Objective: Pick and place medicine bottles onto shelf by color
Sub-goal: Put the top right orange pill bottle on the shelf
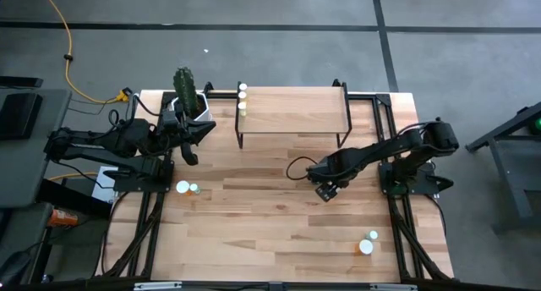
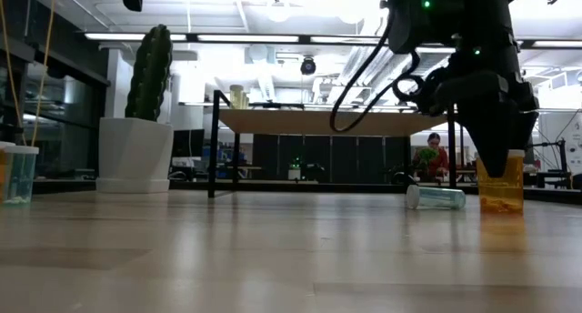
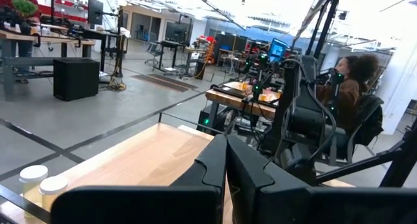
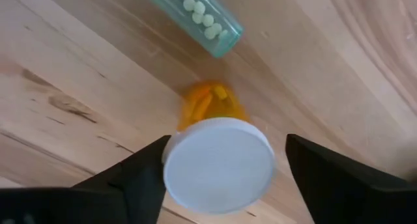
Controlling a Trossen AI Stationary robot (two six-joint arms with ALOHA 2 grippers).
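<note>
Three bottles (image 1: 243, 97) already stand on the shelf (image 1: 296, 111)'s left end. We hold our right gripper (image 4: 221, 162), jaws spread, around an upright orange bottle (image 4: 218, 162) mid-table; several remain. Our left gripper (image 1: 188, 147), jaws pressed together, waits beside the cactus (image 1: 186, 90).

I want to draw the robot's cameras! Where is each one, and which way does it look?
High: above the table, looking straight down; both arms, left tool, right tool.
Low: tabletop height, looking across toward the shelf; right arm over the orange bottle.
Left wrist: on left arm, facing the room; its shut fingers.
Right wrist: looking down on the orange bottle; open fingers beside it.
Shared: low and right wrist show orange bottle and lying green bottle.
</note>
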